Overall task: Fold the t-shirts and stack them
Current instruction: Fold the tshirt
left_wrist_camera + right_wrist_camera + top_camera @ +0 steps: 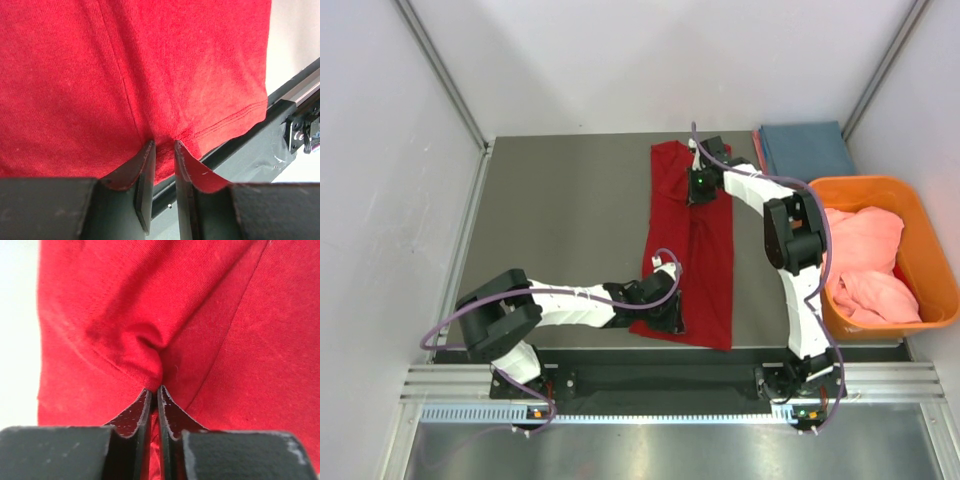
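Note:
A deep red t-shirt (705, 260) lies as a long narrow strip down the middle of the table. My left gripper (670, 310) is at its near left hem and is slightly open, with the red cloth (150, 75) lying just below the fingertips (164, 145). My right gripper (700, 185) is at the far end of the shirt and is shut on a raised fold of red cloth (145, 347), with the jaws (154, 390) almost touching. A folded blue t-shirt (807, 150) lies at the back right. A salmon-pink t-shirt (865, 260) is crumpled in the tub.
The orange plastic tub (865, 184) stands at the right edge of the table, next to the right arm. A black and metal rail (670, 385) runs along the near edge and shows just past the hem in the left wrist view (295, 100). White walls enclose the table.

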Motion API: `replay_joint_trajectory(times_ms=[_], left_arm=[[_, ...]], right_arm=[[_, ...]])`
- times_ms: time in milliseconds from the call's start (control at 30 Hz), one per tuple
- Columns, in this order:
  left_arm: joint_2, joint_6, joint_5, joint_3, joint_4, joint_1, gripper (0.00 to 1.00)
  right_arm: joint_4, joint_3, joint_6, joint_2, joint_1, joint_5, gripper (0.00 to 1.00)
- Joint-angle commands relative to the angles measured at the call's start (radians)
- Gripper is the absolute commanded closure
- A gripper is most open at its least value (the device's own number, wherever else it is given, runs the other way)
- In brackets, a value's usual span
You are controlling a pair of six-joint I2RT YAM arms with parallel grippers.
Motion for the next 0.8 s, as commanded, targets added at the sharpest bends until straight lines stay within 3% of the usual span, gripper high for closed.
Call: replay_joint_trajectory(times_ms=[0,200,267,400,500,633,767], left_arm=[[-0.026,-0.012,0.008,0.022,-0.121,-0.021,0.71],[-0.074,0.006,-0.02,0.182,-0.299,-0.019,0.62],[-0.084,0.028,-0.063,0.27,-0.432,-0.008,0.59],[-0.12,0.088,-0.069,0.35,-0.579,0.053,0.55],[-0.17,0.123,-0.051,0.306,-0.635,0.171,0.54],[-0.261,0.148,0.047,0.137,-0.586,0.343,0.54],[-0.281,0.131,0.07,0.043,-0.534,0.349,0.52]], right_arm=[[0.018,0.061,-0.012,0.009,-0.016,0.007,0.9],[-0.041,0.06,0.014,-0.068,-0.017,0.017,0.73],[-0.075,0.041,0.033,-0.11,-0.016,0.017,0.68],[-0.088,-0.101,0.08,-0.28,-0.016,0.029,0.63],[-0.12,-0.236,0.137,-0.398,-0.016,0.033,0.62],[-0.134,-0.471,0.225,-0.555,-0.006,0.04,0.62],[-0.117,-0.771,0.286,-0.749,0.012,0.051,0.61]])
